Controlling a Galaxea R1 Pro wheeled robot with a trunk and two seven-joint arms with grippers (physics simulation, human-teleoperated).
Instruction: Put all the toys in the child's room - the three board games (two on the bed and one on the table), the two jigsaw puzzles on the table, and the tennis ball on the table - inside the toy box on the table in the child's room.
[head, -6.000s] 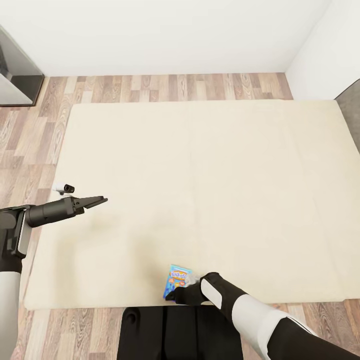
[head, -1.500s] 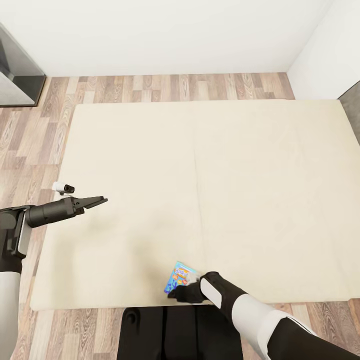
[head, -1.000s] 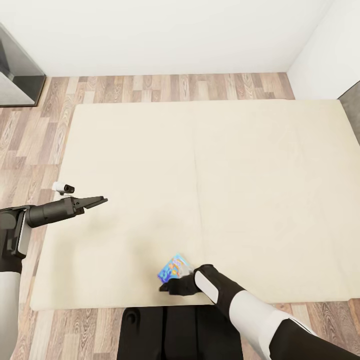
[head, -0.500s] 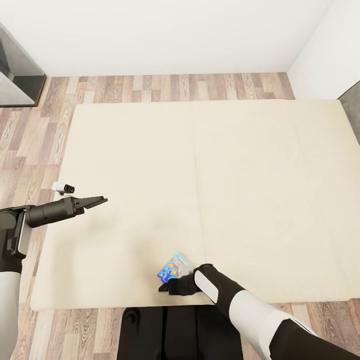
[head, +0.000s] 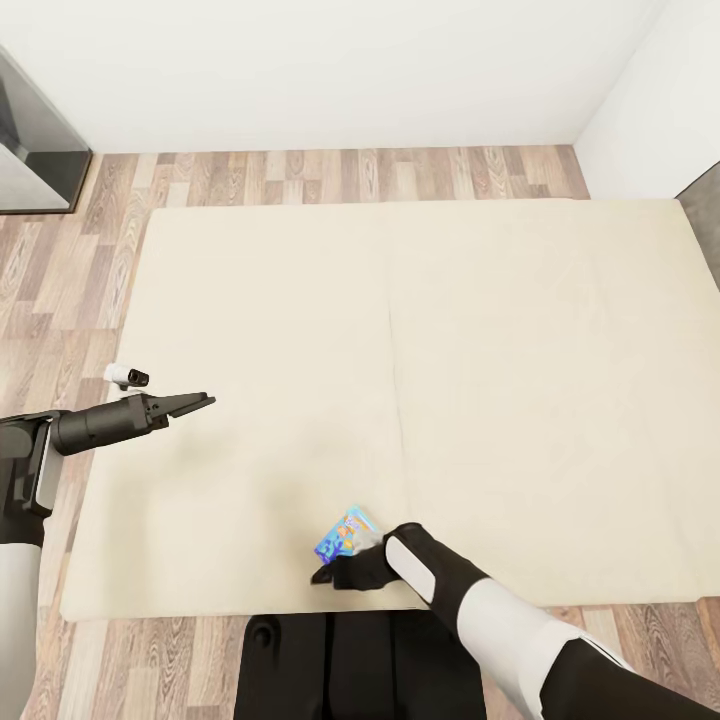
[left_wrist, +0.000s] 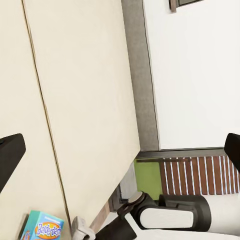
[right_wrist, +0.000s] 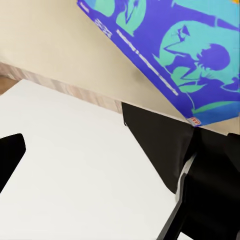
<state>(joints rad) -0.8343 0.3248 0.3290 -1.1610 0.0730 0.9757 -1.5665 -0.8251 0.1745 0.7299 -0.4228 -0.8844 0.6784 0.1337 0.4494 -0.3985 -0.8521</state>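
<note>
While the right gripper (head: 335, 574) is open and empty beside a blue board game (head: 343, 533) at the bed's (head: 400, 330) near edge, boxing remains; left gripper (head: 195, 403) empty, fingers apart.

beige bed (head: 400, 330), wood floor (head: 60, 270)

board game (head: 345, 531) — bright blue, orange print | bed (head: 300, 300) — plain beige | floor (head: 100, 230) — wood planks
</note>
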